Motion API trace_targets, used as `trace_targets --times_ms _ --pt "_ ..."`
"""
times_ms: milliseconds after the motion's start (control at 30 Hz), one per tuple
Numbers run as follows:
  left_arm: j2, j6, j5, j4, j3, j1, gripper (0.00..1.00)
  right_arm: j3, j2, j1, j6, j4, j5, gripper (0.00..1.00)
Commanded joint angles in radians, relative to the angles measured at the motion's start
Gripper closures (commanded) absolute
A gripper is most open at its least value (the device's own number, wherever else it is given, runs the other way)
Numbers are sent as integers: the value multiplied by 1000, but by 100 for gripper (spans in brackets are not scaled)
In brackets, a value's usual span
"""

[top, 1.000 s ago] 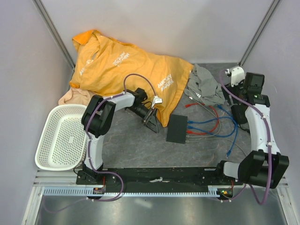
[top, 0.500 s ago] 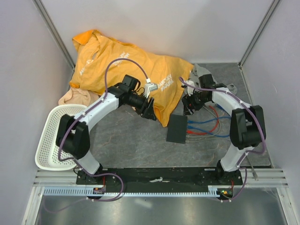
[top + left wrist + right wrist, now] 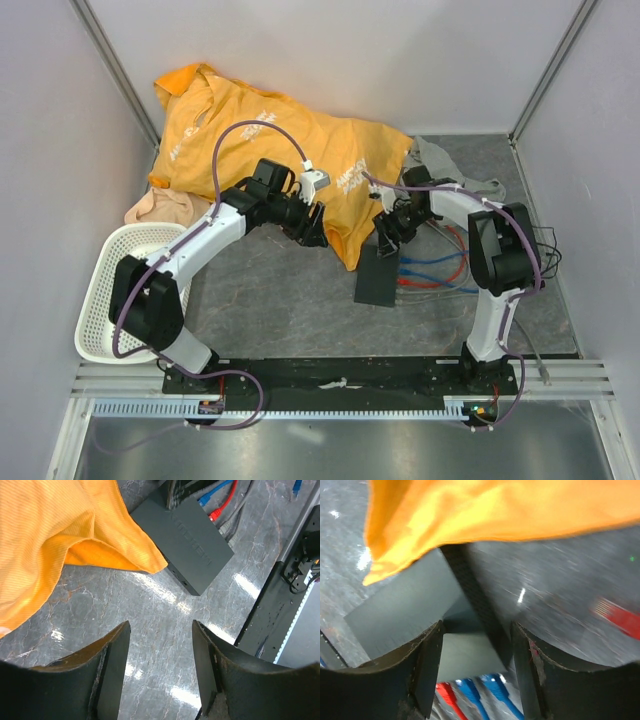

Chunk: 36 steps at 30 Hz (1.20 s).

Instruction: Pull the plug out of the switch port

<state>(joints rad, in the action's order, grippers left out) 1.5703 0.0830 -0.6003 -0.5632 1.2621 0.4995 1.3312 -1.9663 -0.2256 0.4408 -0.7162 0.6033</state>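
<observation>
The switch is a flat matte-black box [image 3: 378, 276] on the grey table, its far corner tucked under an orange shirt [image 3: 270, 140]. Red and blue plugs [image 3: 412, 272] sit in the ports on its right edge. In the left wrist view the box [image 3: 195, 540] lies ahead with a blue plug [image 3: 207, 497] and a red plug [image 3: 217, 514]. My left gripper [image 3: 315, 232] is open and empty over bare table [image 3: 160, 627], left of the box. My right gripper [image 3: 385, 238] is open and empty, just above the box's far end [image 3: 476, 627]. The red plug [image 3: 447, 695] and blue plugs [image 3: 470, 692] show between its fingers.
A white mesh basket [image 3: 130, 290] stands at the left. A grey cloth [image 3: 450, 165] and loose blue, red and grey cables [image 3: 450, 262] lie to the right of the box. A beige cloth [image 3: 160, 205] lies by the basket. The black base rail [image 3: 280, 590] runs along the near edge.
My right arm has swung in from the far right and now hangs over the switch's far end. My left arm has stretched out, its gripper shifting slightly up and away.
</observation>
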Motion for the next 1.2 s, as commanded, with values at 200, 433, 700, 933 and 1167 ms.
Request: trace_targets --times_ms 200,433,700,933,1167 --pt "-85 -135 74 152 -73 1 40 49 -3 -132 -174 67 -46 33" --pt "-18 -134 103 143 -63 17 41 192 1 72 -162 20 110 23" --pt "117 108 123 187 -22 168 40 346 -163 97 286 -386 167 29" --pt "233 80 77 227 31 234 46 229 -166 108 414 -453 184 29" --pt "318 0 34 249 56 255 98 207 -264 117 407 -456 220 32"
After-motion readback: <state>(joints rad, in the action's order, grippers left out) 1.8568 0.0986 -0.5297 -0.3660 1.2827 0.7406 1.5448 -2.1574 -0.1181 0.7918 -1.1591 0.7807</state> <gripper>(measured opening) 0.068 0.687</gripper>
